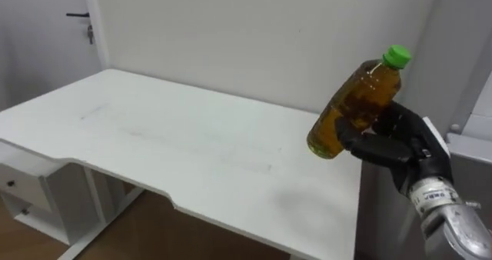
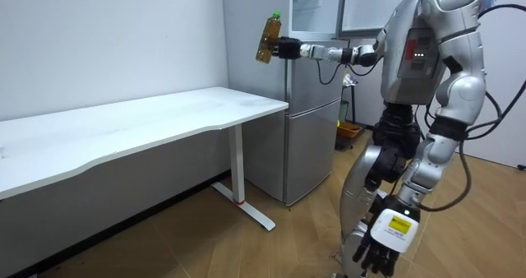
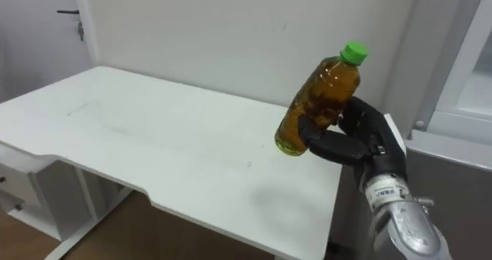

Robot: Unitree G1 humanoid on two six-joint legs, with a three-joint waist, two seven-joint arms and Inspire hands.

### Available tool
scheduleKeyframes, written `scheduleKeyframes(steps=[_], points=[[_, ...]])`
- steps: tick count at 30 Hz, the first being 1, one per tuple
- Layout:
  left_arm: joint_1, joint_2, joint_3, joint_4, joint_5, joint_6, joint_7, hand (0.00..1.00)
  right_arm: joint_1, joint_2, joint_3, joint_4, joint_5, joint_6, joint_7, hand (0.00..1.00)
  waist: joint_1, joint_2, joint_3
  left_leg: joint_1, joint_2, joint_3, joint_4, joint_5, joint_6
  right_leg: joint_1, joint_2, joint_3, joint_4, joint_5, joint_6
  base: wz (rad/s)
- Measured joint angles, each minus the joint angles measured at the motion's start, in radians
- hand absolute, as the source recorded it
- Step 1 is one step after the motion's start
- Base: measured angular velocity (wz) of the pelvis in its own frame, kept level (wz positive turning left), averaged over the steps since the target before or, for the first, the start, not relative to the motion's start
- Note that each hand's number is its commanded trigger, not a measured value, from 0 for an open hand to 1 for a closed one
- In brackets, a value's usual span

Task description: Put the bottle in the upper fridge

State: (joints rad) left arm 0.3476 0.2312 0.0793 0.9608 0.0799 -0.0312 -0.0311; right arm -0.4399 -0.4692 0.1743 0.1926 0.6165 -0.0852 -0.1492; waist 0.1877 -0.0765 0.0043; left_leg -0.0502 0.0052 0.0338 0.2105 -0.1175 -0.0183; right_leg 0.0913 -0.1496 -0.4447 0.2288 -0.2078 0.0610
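Bottle (image 1: 354, 102): tilted, right of frame, above the table (image 1: 154, 137) edge.
Right hand (image 1: 396, 145): fingers clamped on bottle.
Left hand (image 2: 382, 243): hangs low, fingers relaxed.

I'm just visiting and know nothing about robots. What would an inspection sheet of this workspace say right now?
Surface: white table, bare top.
Job's things: amber bottle with green cap, tilted, held above the table's end; grey fridge beside that end.
Clutter: nothing seen.
Hands: right hand curled round the bottle; left hand hangs at the robot's side, fingers relaxed.
Cables: nothing seen besides the robot's own.
Surroundings: white wall, door, drawer unit under the table, wooden floor.
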Motion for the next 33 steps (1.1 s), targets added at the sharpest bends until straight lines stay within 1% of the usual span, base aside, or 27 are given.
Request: scheduleKeyframes(steps=[4, 6, 7, 9, 12, 14, 19, 22, 24, 26, 27, 28, 31, 33], points=[[0.004, 0.000, 0.000, 0.001, 0.002, 0.008, -0.022, 0.00, 0.043, 0.000, -0.001, -0.086, 0.006, 0.002, 0.024, 1.00, -0.007, -0.001, 0.0004, 0.011, 0.000, 0.004, -0.004, -0.004, 0.001, 0.013, 0.001, 0.001, -0.007, 0.001, 0.002, -0.01], [0.006, -0.001, 0.000, 0.005, 0.001, 0.021, -0.033, 0.00, 0.066, 0.000, -0.002, -0.143, 0.001, 0.021, 0.058, 1.00, -0.016, 0.000, 0.0007, 0.013, 0.000, 0.005, -0.004, -0.004, 0.001, 0.013, 0.001, 0.004, -0.007, 0.002, 0.003, 0.00], [0.006, -0.001, 0.000, 0.005, 0.001, 0.024, -0.039, 0.00, 0.071, 0.000, -0.002, -0.153, 0.001, 0.023, 0.067, 1.00, -0.016, 0.001, 0.0011, 0.015, 0.000, 0.006, -0.005, -0.005, 0.001, 0.014, 0.001, 0.004, -0.007, 0.002, 0.003, -0.06], [0.006, -0.004, 0.001, 0.008, 0.001, 0.029, -0.053, 0.00, 0.080, 0.000, -0.002, -0.175, 0.000, 0.036, 0.095, 1.00, -0.018, 0.006, 0.0046, 0.026, 0.001, 0.011, -0.005, -0.009, 0.001, 0.023, 0.000, 0.007, -0.007, 0.002, 0.003, -0.07], [0.005, -0.021, 0.040, 0.010, 0.002, 0.032, -0.063, 0.00, 0.081, 0.000, -0.020, -0.205, -0.040, 0.059, 0.111, 1.00, -0.032, 0.006, 0.0040, 0.029, 0.002, 0.013, -0.004, -0.010, 0.002, 0.027, 0.000, 0.007, -0.007, 0.001, 0.003, 0.00], [0.005, -0.022, 0.042, 0.010, 0.002, 0.036, -0.063, 0.00, 0.081, 0.000, -0.040, -0.227, -0.055, 0.065, 0.118, 1.00, -0.041, 0.005, 0.0032, 0.030, 0.002, 0.014, -0.004, -0.010, 0.002, 0.027, 0.000, 0.007, -0.007, 0.001, 0.003, 0.00], [-0.006, -0.021, 0.042, 0.010, 0.025, 0.040, -0.063, 0.00, 0.081, -0.001, -0.095, -0.262, -0.109, 0.065, 0.115, 1.00, -0.057, 0.001, 0.0016, 0.043, 0.004, 0.024, -0.006, -0.012, 0.002, 0.030, 0.001, 0.020, -0.007, 0.001, 0.003, -0.07], [-0.009, -0.020, 0.042, 0.003, 0.023, 0.035, -0.059, 0.00, 0.089, -0.009, -0.121, -0.263, -0.119, 0.065, 0.111, 1.00, -0.091, -0.006, -0.0031, 0.043, 0.005, 0.024, -0.006, -0.013, 0.001, 0.029, 0.003, 0.022, -0.008, 0.002, 0.003, -0.01], [-0.009, -0.020, 0.042, 0.003, 0.023, 0.035, -0.059, 0.00, 0.095, -0.013, -0.129, -0.272, -0.118, 0.065, 0.096, 1.00, -0.107, -0.008, -0.0044, 0.045, 0.007, 0.028, -0.005, -0.014, 0.000, 0.028, 0.004, 0.029, -0.008, 0.002, 0.003, -0.08], [-0.013, -0.019, 0.042, 0.002, 0.025, 0.033, -0.059, 0.00, 0.112, -0.023, -0.149, -0.298, -0.110, 0.065, 0.085, 1.00, -0.108, -0.009, -0.0047, 0.047, 0.011, 0.037, -0.005, -0.016, -0.001, 0.027, 0.007, 0.037, -0.007, 0.003, 0.002, -0.14], [-0.016, -0.020, 0.043, 0.002, 0.035, 0.033, -0.059, 0.00, 0.123, -0.030, -0.169, -0.318, -0.111, 0.065, 0.084, 1.00, -0.119, -0.009, -0.0049, 0.048, 0.012, 0.040, -0.005, -0.017, -0.001, 0.027, 0.009, 0.040, -0.008, 0.004, 0.002, -0.09], [-0.017, -0.020, 0.044, 0.002, 0.042, 0.032, -0.059, 0.00, 0.128, -0.035, -0.186, -0.335, -0.110, 0.065, 0.084, 1.00, -0.122, -0.009, -0.0049, 0.050, 0.015, 0.045, -0.006, -0.018, -0.003, 0.026, 0.011, 0.046, -0.008, 0.004, 0.001, -0.12], [-0.017, -0.020, 0.045, 0.002, 0.042, 0.032, -0.060, 0.00, 0.130, -0.035, -0.223, -0.365, -0.111, 0.065, 0.082, 1.00, -0.132, -0.008, -0.0054, 0.064, 0.020, 0.059, -0.007, -0.024, -0.007, 0.030, 0.016, 0.062, -0.008, 0.004, 0.001, -0.16], [-0.020, -0.019, 0.044, 0.003, 0.044, 0.032, -0.061, 0.00, 0.131, -0.043, -0.249, -0.375, -0.106, 0.064, 0.079, 1.00, -0.138, -0.008, -0.0054, 0.064, 0.020, 0.061, -0.006, -0.025, -0.006, 0.029, 0.015, 0.064, -0.008, 0.004, 0.001, -0.04]])
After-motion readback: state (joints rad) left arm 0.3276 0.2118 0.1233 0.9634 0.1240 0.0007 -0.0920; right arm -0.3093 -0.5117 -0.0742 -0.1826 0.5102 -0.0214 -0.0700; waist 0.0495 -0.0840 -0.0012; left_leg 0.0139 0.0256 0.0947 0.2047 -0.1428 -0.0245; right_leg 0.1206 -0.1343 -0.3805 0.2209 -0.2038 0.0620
